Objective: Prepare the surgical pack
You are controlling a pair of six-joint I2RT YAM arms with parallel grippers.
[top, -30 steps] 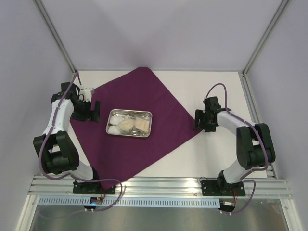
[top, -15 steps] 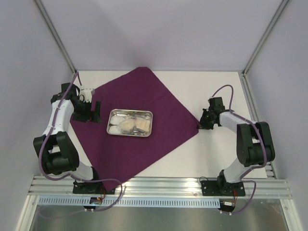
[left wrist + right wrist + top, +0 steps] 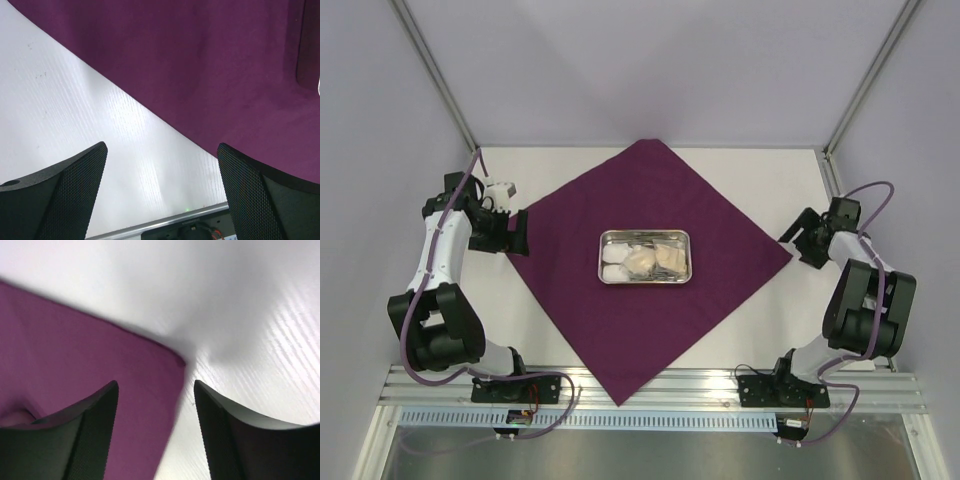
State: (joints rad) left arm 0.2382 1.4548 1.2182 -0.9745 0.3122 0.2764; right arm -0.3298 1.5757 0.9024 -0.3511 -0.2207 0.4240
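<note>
**Cloth squared on the bench, both jaws apart and empty**

The dark-purple cloth (image 3: 620, 330) lies flat on the white bench (image 3: 760, 190) as a diamond, with its corners at 12, 3, 6 and 9 o'clock. The 6 o'clock corner reaches the near edge of the bench.

The steel tray (image 3: 688, 258) sits near the middle of the cloth, long side running 9 to 3 o'clock. Inside it, the white gauze pads (image 3: 616, 268) fill the 9 o'clock end. The tan packets (image 3: 660, 262) lie beside them towards 3 o'clock. The thin forceps (image 3: 655, 238) lie along the tray's 12 o'clock wall.

The left arm (image 3: 438, 250) reaches to the cloth's 9 o'clock corner. Its jaws stand wide apart over bare bench, holding nothing, and its wrist view shows the cloth's edge just beyond them.

The right arm (image 3: 850, 290) is drawn out at 3 o'clock. Its jaws are apart, just beside the cloth's 3 o'clock corner. In its wrist view that corner lies on the bench in line with the gap between them, unclamped.
</note>
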